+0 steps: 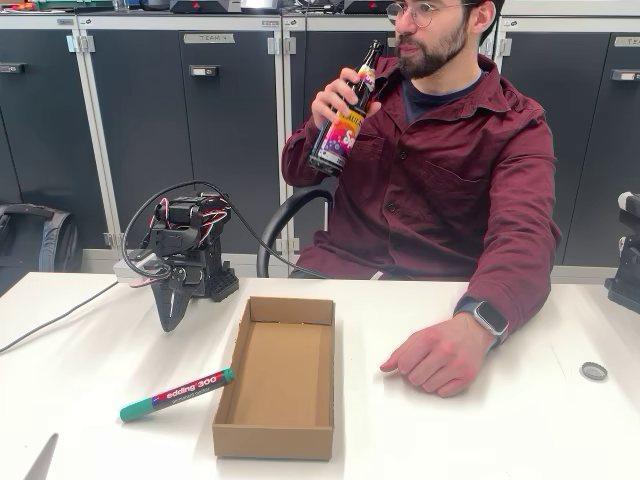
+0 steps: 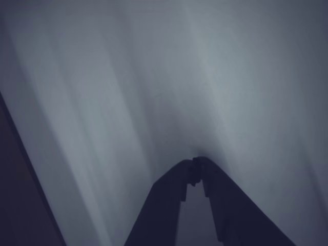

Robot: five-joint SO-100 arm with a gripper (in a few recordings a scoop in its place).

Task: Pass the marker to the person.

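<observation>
The teal-green marker [image 1: 177, 394] with a red label band leans with its right end on the left rim of the cardboard box, its other end on the white table [image 1: 480, 440]. My black gripper [image 1: 173, 322] is folded down behind it, tip resting on or just above the table, a hand's width from the marker. In the wrist view the gripper [image 2: 197, 163] has its fingertips closed together over bare table, holding nothing. The person [image 1: 450, 180] sits behind the table in a maroon shirt, drinking from a dark bottle [image 1: 343, 115] in one hand. The other hand [image 1: 440, 355] rests on the table right of the box.
An open shallow cardboard box [image 1: 278, 378] sits mid-table between the marker and the person's resting hand. A small round cap [image 1: 594, 371] lies at the far right. Cables [image 1: 60, 318] trail left from the arm's base. Dark cabinets stand behind.
</observation>
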